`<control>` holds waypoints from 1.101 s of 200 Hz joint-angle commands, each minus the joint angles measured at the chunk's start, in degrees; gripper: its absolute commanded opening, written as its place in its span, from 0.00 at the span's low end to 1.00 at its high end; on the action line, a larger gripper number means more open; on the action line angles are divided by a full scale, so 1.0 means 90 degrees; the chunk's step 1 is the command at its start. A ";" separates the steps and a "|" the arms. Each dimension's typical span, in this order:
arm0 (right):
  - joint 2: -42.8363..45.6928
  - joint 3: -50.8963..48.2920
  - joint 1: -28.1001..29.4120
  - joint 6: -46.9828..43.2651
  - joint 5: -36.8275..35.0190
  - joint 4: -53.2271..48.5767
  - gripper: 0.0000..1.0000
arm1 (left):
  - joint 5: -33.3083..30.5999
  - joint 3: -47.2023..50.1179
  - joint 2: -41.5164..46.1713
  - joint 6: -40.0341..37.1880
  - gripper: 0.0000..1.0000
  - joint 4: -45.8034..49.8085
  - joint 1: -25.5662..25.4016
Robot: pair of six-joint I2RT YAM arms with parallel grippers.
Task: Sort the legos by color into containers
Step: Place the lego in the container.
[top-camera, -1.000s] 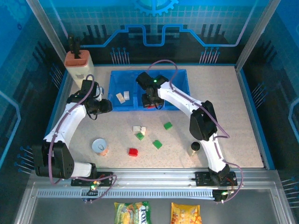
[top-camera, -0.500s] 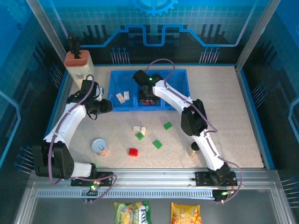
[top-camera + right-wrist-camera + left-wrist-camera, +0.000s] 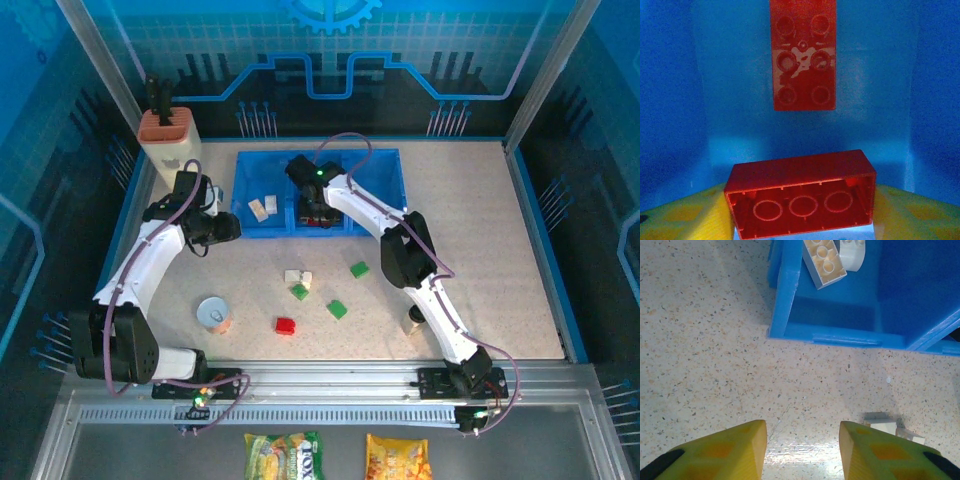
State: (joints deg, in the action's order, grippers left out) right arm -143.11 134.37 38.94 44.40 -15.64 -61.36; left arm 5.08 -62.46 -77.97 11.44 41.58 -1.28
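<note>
The blue tray (image 3: 378,192) stands at the back with three compartments. My right gripper (image 3: 318,213) reaches down into the middle compartment, opening to let go of a red brick (image 3: 800,192) that sits hollow side up between its fingers. A second red brick (image 3: 803,55) lies flat on the tray floor (image 3: 880,100) beyond it. Two white bricks (image 3: 262,207) lie in the left compartment. My left gripper (image 3: 226,228) hovers open over bare table just left of the tray's front corner (image 3: 790,295). On the table lie white bricks (image 3: 297,276), three green bricks (image 3: 299,291) (image 3: 359,269) (image 3: 337,309) and a red brick (image 3: 286,325).
A round tin can (image 3: 213,312) sits at the front left, and a small dark-capped bottle (image 3: 415,318) stands beside the right arm. The beige block with the orange top (image 3: 168,135) stands at the back left corner. Blue walls ring the table.
My right gripper has shifted slightly left and deeper into the middle compartment with the red brick, its elbow folding closer. The left arm has not moved.
</note>
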 commanded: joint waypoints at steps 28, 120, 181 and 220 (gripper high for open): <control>0.0370 0.0070 -0.0020 -0.0039 -0.0104 -0.0130 0.71 | 0.0177 0.0074 0.0129 -0.0151 0.43 -0.0053 0.0064; 0.0953 -0.0166 0.0057 -0.0307 -0.0108 -0.0317 0.83 | 0.0217 0.0070 0.0092 -0.0139 0.43 -0.0042 0.0065; 0.1535 -0.0676 0.0287 -0.1023 0.0038 -0.0577 0.79 | 0.0207 0.0058 0.0080 -0.0168 0.43 -0.0046 0.0069; 0.2194 -0.1825 0.0454 -0.1559 0.0297 -0.0384 0.76 | 0.0207 0.0063 0.0071 -0.0174 0.43 -0.0035 0.0064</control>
State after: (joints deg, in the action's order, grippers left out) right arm -128.70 123.52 41.69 34.85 -15.40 -64.01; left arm 5.50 -62.46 -77.97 11.42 41.58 -1.28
